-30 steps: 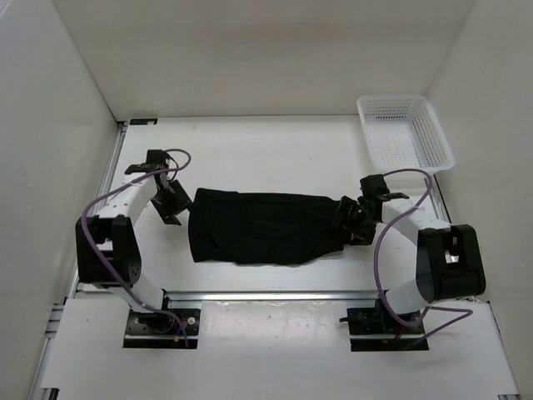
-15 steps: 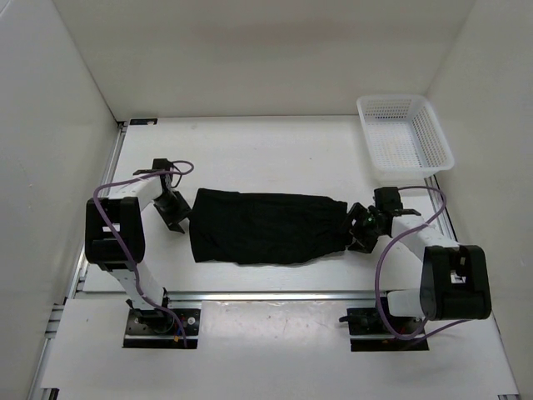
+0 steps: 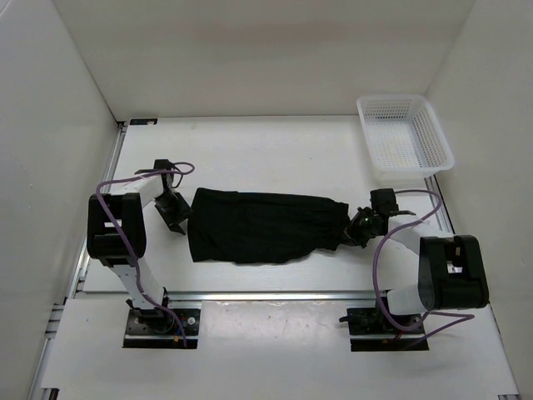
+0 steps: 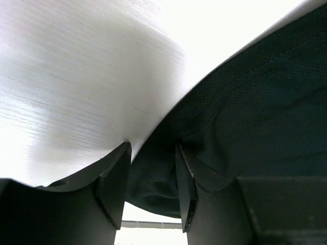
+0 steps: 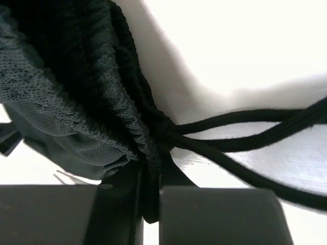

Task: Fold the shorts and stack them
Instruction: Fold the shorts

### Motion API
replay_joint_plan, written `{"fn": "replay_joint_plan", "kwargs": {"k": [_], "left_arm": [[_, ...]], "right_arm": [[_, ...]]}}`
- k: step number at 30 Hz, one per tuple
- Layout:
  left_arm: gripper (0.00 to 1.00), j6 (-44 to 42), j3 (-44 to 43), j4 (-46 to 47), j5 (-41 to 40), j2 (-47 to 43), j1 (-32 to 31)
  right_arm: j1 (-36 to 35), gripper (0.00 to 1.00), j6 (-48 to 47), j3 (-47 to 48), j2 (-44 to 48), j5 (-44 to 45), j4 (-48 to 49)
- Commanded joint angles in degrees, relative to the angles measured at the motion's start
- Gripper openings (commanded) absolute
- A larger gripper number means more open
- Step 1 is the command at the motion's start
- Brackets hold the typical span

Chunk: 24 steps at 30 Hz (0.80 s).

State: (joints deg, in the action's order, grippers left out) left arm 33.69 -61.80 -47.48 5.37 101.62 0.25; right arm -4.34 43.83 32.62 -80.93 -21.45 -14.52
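White table (image 3: 266, 154) enclosed by white walls, seen from above, with a white mesh basket (image 3: 405, 137) at its far right corner. We see the shorts (image 3: 265, 225) lying flat across the middle of the table, their long side running left to right between the two arms, well apart from the basket.

At the left end, the left gripper (image 3: 176, 218) meets the edge of the garment. In the left wrist view its jaws stand narrowed around a fold of the hem, and the dark fabric (image 4: 255, 117) fills the gap from one finger (image 4: 115, 189) to the other.

At the right end, the right gripper (image 3: 356, 231) is clamped tight on the bunched waistband. In the right wrist view the gathered cloth (image 5: 76, 76) is pinched in the thin slit between the jaws (image 5: 150, 204), and the black drawstring (image 5: 245, 138) trails away to the right across the table.

Compared with one second ago, we note three changes:
- The right jaws, then spread wide over the waistband, are now closed on it.
- The right end of the shorts now draws to a point at those jaws.
- The left arm's elbow has swung forward and sits lower.

The body of the shorts lies where it did.
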Motion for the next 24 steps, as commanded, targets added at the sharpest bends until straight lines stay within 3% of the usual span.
{"fn": "replay_joint_plan", "kwargs": {"k": [1, 6, 15, 17, 19, 20, 24], "left_arm": [[0.51, -0.1, -1.3, 1.9, -0.1, 0.0, 0.2], [0.51, -0.1, -1.3, 1.9, 1.0, 1.0, -0.4], [0.50, 2.0, -3.7, 2.9, 3.3, 4.6, -8.7], [0.40, 3.3, -5.4, 2.9, 3.9, 5.5, -9.8], [0.15, 3.8, -6.0, 2.9, 3.9, 6.8, -10.6], [0.10, 3.8, -6.5, 2.9, 3.9, 6.8, -11.2], [0.10, 3.8, -7.5, 2.9, 5.2, 9.0, -13.1]], "right_arm": [[-0.4, 0.01, -1.6, 2.3, 1.7, 11.4, -7.5], [-0.4, 0.01, -5.9, 10.5, 3.8, 18.5, -15.8], [-0.9, 0.01, -15.1, 24.3, 4.8, 25.5, -25.4], [-2.1, 0.01, -16.3, 26.4, 5.3, 26.3, -26.5], [-4.5, 0.01, -17.9, 29.8, 5.3, 28.3, -27.7], [-5.6, 0.01, -18.4, 31.0, 5.3, 28.8, -28.7], [-14.1, 0.01, -19.6, 38.8, 3.5, 35.2, -32.1]]}}
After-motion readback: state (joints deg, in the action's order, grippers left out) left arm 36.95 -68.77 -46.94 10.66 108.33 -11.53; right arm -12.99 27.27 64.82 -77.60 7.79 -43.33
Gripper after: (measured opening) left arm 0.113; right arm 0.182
